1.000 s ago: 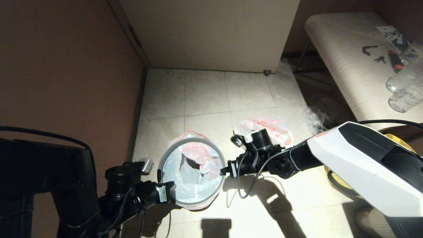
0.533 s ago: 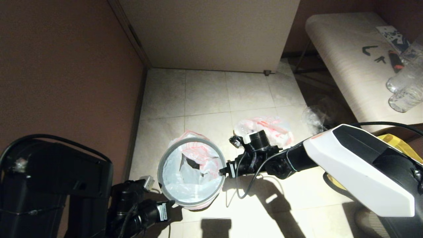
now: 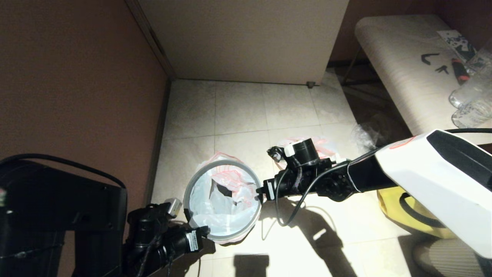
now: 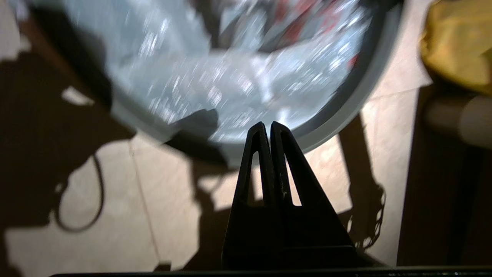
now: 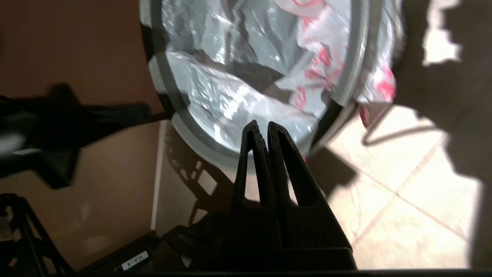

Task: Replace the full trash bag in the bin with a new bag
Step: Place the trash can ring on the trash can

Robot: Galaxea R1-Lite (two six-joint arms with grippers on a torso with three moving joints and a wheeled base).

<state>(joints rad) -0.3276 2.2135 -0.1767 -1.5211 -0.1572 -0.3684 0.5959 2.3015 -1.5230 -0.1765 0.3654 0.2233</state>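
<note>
The bin (image 3: 187, 192) stands on the tiled floor, its grey ring rim (image 5: 355, 57) on top. The new bag (image 3: 225, 215), white with red print, lines the bin under the ring, and its edge hangs outside. My left gripper (image 3: 205, 231) is shut and empty at the near left of the rim (image 4: 346, 111); its tips (image 4: 267, 125) are over the ring's edge. My right gripper (image 3: 259, 190) is shut and empty just off the rim's right side, tips (image 5: 262, 125) above the bag (image 5: 238, 100). The full trash bag (image 3: 326, 144) lies on the floor behind my right wrist, partly hidden.
A yellow fabric tote (image 3: 392, 215) sits on the floor under my right forearm. Clear plastic wrap (image 3: 365, 134) lies near a padded bench (image 3: 399, 69) with bottles (image 3: 469, 104) at the right. A brown wall (image 3: 77, 96) runs along the left and a pale door (image 3: 246, 38) stands behind.
My left gripper has moved a little along the bin's near left rim. My right forearm has lifted a little, with its gripper staying by the right rim. Both stay shut.
</note>
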